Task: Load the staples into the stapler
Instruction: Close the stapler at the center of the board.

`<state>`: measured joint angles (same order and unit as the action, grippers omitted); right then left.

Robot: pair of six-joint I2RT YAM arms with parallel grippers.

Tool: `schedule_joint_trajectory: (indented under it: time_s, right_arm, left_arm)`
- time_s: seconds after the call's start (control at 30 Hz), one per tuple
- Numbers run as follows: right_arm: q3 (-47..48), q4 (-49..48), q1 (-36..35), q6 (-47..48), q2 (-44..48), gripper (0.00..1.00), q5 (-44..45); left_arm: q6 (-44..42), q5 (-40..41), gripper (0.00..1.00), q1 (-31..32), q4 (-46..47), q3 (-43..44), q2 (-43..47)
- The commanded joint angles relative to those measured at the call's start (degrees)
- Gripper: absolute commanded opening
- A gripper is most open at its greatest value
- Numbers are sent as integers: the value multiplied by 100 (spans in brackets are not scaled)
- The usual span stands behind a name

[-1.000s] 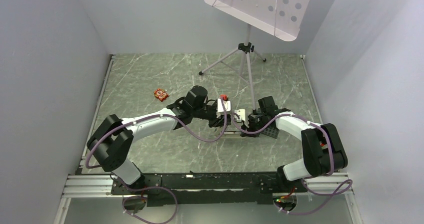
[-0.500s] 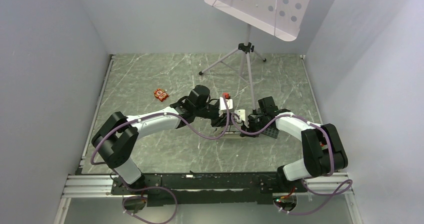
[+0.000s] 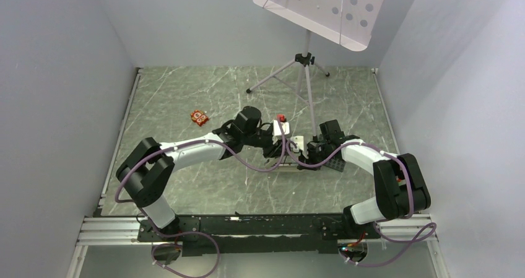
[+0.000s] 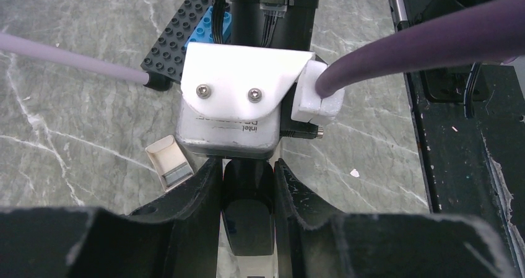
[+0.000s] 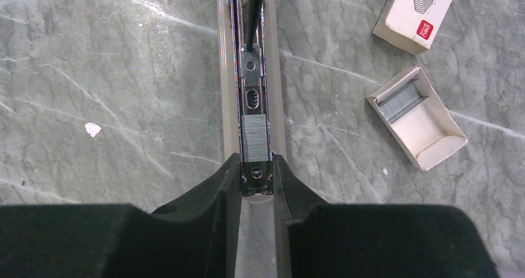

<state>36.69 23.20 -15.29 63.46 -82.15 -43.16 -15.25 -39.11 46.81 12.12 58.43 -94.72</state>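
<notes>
The staples (image 5: 254,139) are a short silver-grey strip, finely ribbed and unbroken. They lie flat and square in the open channel of the stapler (image 5: 252,98), close to the end where the right gripper (image 5: 254,176) has its jaws drawn in narrow against the rail's two sides. The stapler lies about the middle of the table (image 5: 93,73). At the channel's far end a black lid (image 4: 247,216) rises, and the left gripper (image 4: 247,185) seems to hold it, its jaws nearly closed on the dark glossy piece. The loading looks almost done, with closing the lid as the step left. The main risk, I think, is a jam: if the lid comes down skewed, the pusher could ride over the strip or kick it up out of the channel. The right fingers (image 5: 230,179) also stand close enough to block the lid's end or be pinched. Just beside the stapler are an open tray (image 5: 433,135) with spare staples, and farther off its sleeve (image 5: 415,12).
</notes>
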Motion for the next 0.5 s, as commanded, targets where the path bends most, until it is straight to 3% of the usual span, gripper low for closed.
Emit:
schedule_joint_trajectory:
  time_s: [0.0, 0.17, 0.47]
  right_arm:
    - [-57, 231, 1, 136, -2, 11, -70]
    - [-46, 271, 6, 151, -7, 10, -77]
    - [-74, 281, 6, 136, 22, 10, -61]
  left_arm:
    - [241, 401, 18, -31, 232, -121, 221]
    - [241, 712, 40, -31, 338, -339, 616]
    - [343, 628, 46, -32, 487, -318, 696]
